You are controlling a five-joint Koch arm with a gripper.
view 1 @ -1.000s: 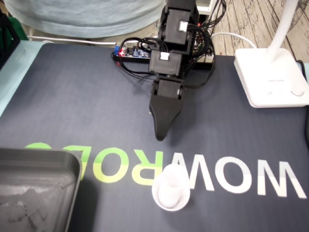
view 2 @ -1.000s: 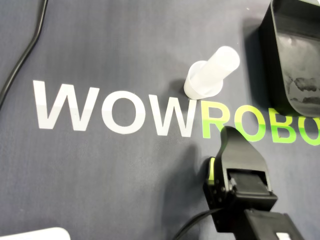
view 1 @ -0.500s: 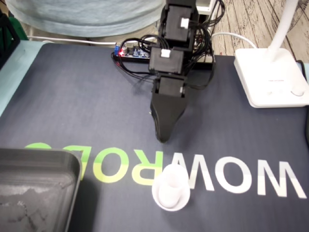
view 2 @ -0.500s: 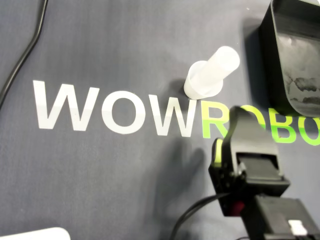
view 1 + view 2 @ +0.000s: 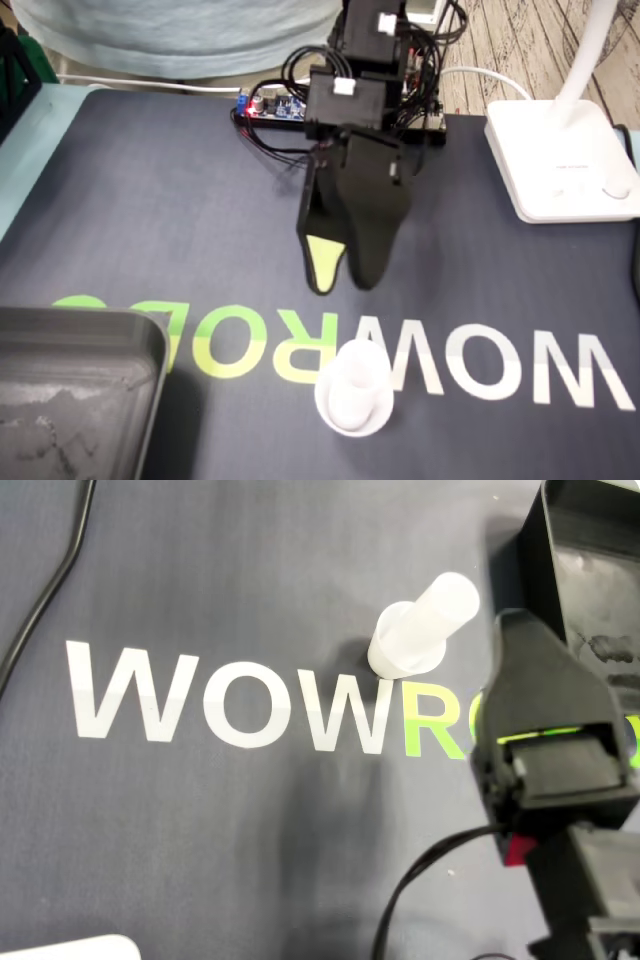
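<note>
Nearest the fixed camera, the white plastic piece [image 5: 351, 392] stands upright on the dark mat [image 5: 150, 220]. It is a short, slightly see-through tube rising from a wider round cup-like base, with a closed, flat top. It sits on the printed lettering [image 5: 500, 368], at the join of the white letters and the green ones. In the overhead view the white plastic piece [image 5: 420, 628] shows the same base with raised sides on the cloth, just above the lettering.

To the left in the fixed view, at the same depth, lies the dark grey tray [image 5: 90, 318]. Its rounded corner is well apart from the piece, with a strip of bare mat between them. On the right of the piece the mat runs open out to the picture's edge. In the overhead view the tray [image 5: 536, 575] has its wall near the piece, and the gripper's black body overlaps that wall.

Farther back, the gripper [image 5: 343, 283] hangs tip-down over the mat, short of the piece and not touching it. Its jaws stand a little apart, a green pad showing on the inner face of the left one, and nothing is between them.

Behind the arm sit a circuit board [image 5: 272, 106] with tangled wires and, at the right edge, a white lamp base [image 5: 560, 165]. Beyond the mat's far edge is the wooden floor [image 5: 520, 40].
</note>
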